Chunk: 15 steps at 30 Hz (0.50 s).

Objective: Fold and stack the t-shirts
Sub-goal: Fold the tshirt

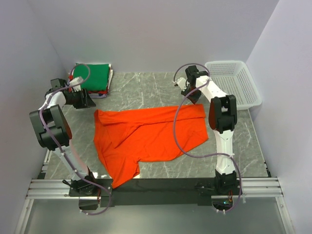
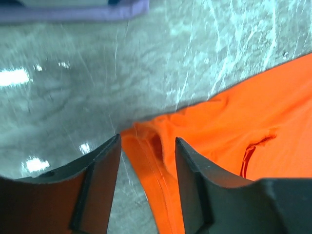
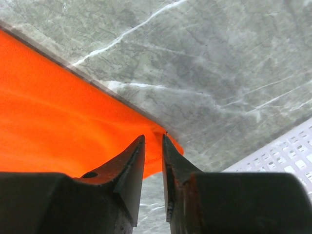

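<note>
Several shirts are already folded. A pile [image 1: 93, 80], green on top with red and white edges beneath, sits just beyond the orange shirt's [image 1: 146, 136] far-left corner. That orange shirt is the one left to do. It lies spread across the middle of the desk [image 1: 146, 90], mostly flat, with a diagonal crease where one part laps over and its near-left end reaching the desk's edge. By my reading its folding has hardly begun, and stacking comes after that.

The cloth is a soft matte knit with a stitched hem, and it wrinkles at the corners. The desk is glossy grey with marble veining.

The left jaws stand wide, straddling the shirt's far-left corner without pinching it. The right jaws show a narrow gap over its far-right corner, with no cloth plainly caught between them. A white lattice basket [image 1: 234, 83] sits beyond that same corner.
</note>
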Each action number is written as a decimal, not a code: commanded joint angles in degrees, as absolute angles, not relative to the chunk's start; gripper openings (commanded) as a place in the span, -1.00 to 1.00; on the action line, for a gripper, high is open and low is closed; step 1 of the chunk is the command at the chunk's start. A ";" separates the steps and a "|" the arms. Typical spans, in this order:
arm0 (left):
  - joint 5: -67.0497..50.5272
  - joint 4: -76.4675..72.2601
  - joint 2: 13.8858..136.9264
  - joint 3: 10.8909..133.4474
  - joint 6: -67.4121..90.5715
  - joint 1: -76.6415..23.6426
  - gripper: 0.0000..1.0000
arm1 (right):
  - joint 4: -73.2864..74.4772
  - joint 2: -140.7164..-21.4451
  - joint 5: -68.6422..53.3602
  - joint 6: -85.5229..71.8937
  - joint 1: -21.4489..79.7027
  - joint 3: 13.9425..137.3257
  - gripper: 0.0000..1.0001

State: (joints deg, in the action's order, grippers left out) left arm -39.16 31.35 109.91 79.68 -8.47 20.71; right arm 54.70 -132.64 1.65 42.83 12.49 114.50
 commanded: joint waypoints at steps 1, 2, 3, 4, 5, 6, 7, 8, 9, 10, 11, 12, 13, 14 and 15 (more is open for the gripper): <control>-41.31 32.52 111.27 82.44 -10.63 19.08 0.09 | 54.58 -132.54 0.62 42.27 12.39 117.07 -0.47; -41.05 32.26 111.79 82.44 -10.81 18.72 0.11 | 54.41 -132.63 0.62 42.45 12.48 116.81 -0.49; -40.44 32.17 112.06 82.35 -11.07 18.37 0.16 | 54.23 -132.80 0.62 42.45 12.83 116.55 -0.51; -39.99 31.73 112.41 82.09 -10.90 17.93 0.18 | 54.32 -132.89 0.62 42.63 13.01 116.28 -0.52; -39.56 30.51 112.93 81.83 -10.38 17.76 0.18 | 54.40 -133.06 0.88 42.89 13.09 116.11 -0.53; -38.07 29.98 113.20 81.48 -10.28 17.67 0.18 | 54.93 -133.41 1.05 43.15 13.53 115.84 -0.53; -37.45 29.62 113.46 81.39 -10.28 17.40 0.16 | 55.19 -133.59 1.23 43.50 13.71 115.58 -0.54; -37.09 29.53 114.08 81.47 -11.07 17.32 0.16 | 55.20 -133.68 2.01 43.85 13.97 115.23 -0.54; -35.18 29.71 114.60 81.74 -11.60 17.05 0.15 | 54.85 -133.77 2.72 44.03 14.06 114.44 -0.54; -34.37 29.88 114.96 81.91 -12.21 16.79 0.10 | 54.93 -134.03 3.25 44.38 14.24 114.26 -0.55; -33.58 29.88 115.66 82.00 -13.00 16.61 0.06 | 55.11 -134.29 4.30 44.91 14.24 114.17 -0.55; -32.97 30.06 116.19 82.35 -13.36 16.52 0.02 | 55.11 -134.91 4.83 44.83 14.33 114.43 -0.55; -31.83 30.32 116.63 82.70 -13.79 16.61 -0.12 | 54.93 -135.26 5.53 44.82 14.33 114.69 -0.56; -31.29 30.32 117.59 83.14 -14.23 16.52 -0.24 | 55.02 -135.61 6.41 44.91 14.41 115.13 -0.56; -30.85 30.15 118.03 83.93 -14.41 16.61 -0.36 | 55.11 -136.49 6.94 44.83 14.41 116.18 -0.57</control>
